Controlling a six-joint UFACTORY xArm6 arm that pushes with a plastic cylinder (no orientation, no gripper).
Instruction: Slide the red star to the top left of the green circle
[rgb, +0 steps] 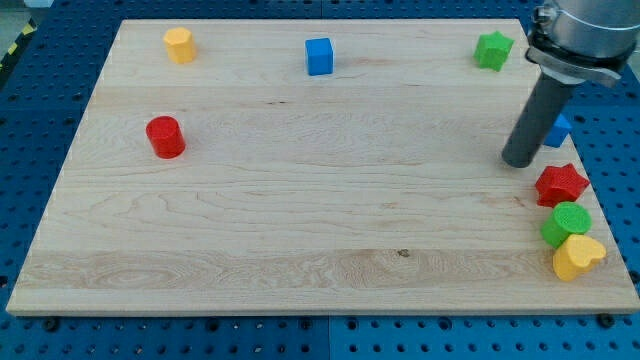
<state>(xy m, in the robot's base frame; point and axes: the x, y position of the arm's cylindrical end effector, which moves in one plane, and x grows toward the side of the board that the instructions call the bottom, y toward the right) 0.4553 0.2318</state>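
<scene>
Our tip stands free, touching nothing, just up-left of the red star; the green circle sits right below the star.

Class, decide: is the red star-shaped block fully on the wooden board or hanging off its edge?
On the board. The red star-shaped block lies flat near the wooden board's right edge, just above the green round block; my tip sits to its upper left.
</scene>
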